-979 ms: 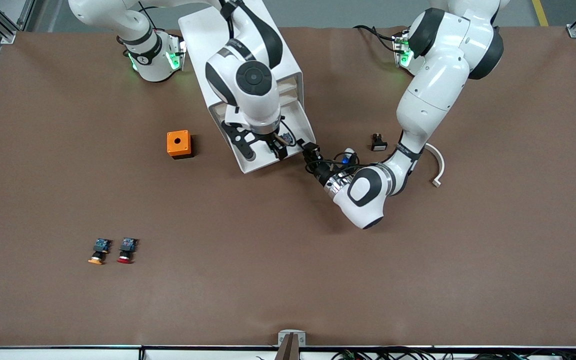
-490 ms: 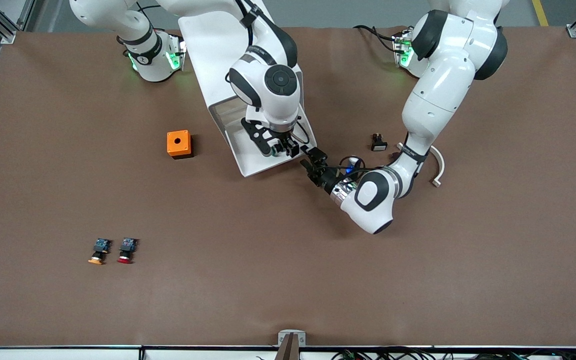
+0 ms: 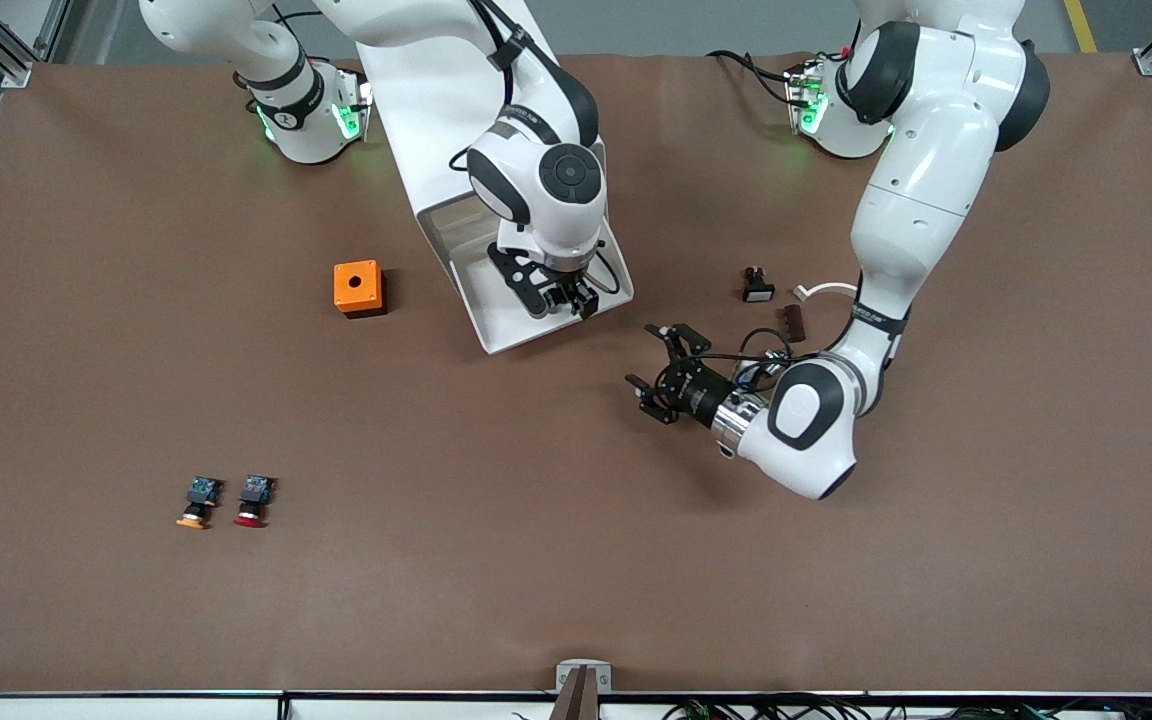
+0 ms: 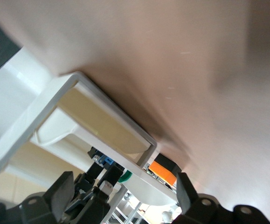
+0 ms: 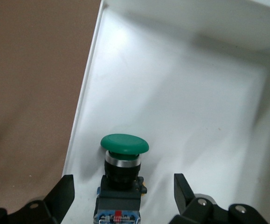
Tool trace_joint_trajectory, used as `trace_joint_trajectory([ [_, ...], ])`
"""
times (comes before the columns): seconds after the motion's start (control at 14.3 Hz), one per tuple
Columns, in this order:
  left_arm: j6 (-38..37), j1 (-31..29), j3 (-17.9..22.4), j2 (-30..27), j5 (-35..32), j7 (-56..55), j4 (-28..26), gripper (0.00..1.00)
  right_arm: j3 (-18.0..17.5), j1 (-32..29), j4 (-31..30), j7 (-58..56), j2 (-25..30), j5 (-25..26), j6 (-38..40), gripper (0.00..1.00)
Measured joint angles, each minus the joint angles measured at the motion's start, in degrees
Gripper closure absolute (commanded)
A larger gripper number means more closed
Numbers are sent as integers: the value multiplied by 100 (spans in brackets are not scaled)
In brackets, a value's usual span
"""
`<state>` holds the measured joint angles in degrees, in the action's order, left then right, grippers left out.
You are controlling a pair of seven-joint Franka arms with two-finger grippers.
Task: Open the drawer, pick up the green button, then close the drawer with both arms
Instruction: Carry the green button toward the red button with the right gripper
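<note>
Drawer (image 3: 536, 300) pulled out of the white cabinet (image 3: 436, 120), its tray open to the front camera. Right gripper (image 3: 564, 298) down inside the tray, jaws spread wide on either side of the green-capped button (image 5: 124, 161) and not closed on it; in the right wrist view, button standing in the white tray close to one side wall, green cap above a black body with a blue rear part. Same button glimpsed in the left wrist view (image 4: 118, 173) between the drawer front and the right gripper's fingers.

Left gripper (image 3: 664, 380) over bare brown tabletop (image 3: 536, 550), nearer the front camera than the drawer and toward the left arm's end, well apart from the drawer; jaws wide open, holding nothing.

Orange box (image 3: 357, 288) with a round hole on the tabletop beside the drawer, toward the right arm's end. Orange-capped button (image 3: 197, 503) and red-capped button (image 3: 254, 501) side by side, much nearer the front camera. Small black-and-white part (image 3: 757, 285) and a dark block (image 3: 793, 322) beside the left arm.
</note>
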<state>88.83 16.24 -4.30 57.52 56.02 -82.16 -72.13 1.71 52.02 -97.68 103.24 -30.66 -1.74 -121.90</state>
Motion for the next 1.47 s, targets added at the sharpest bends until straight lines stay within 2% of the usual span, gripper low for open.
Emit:
trace_joint_trajectory([
  [0.07,16,81,179,-38,-25,382,75,1,0,9,0,0,-16,17,-1,35],
  [0.28,391,531,674,-199,-324,1355,206,1,0,57,1,4,-51,34,-6,90],
  [0.35,565,710,798,-269,-474,1569,218,1,0,76,2,11,-62,34,-21,98],
  [0.7,1631,1198,974,-523,-1348,2054,235,1,62,61,157,-7,-66,35,-28,100],
  [0.84,2075,1302,975,-559,-1749,2179,241,1,114,-96,382,-403,-6,35,306,100],
  [0.98,2441,1414,975,-585,-2137,2270,246,1,147,-461,576,-1257,189,36,743,100],
  [1.19,2878,1591,977,-611,-2580,2302,247,1,175,-1281,621,-2876,563,32,972,100],
  [1.47,3198,1944,979,-649,-3280,2325,250,1,192,-2413,519,-4938,622,-196,680,99],
])
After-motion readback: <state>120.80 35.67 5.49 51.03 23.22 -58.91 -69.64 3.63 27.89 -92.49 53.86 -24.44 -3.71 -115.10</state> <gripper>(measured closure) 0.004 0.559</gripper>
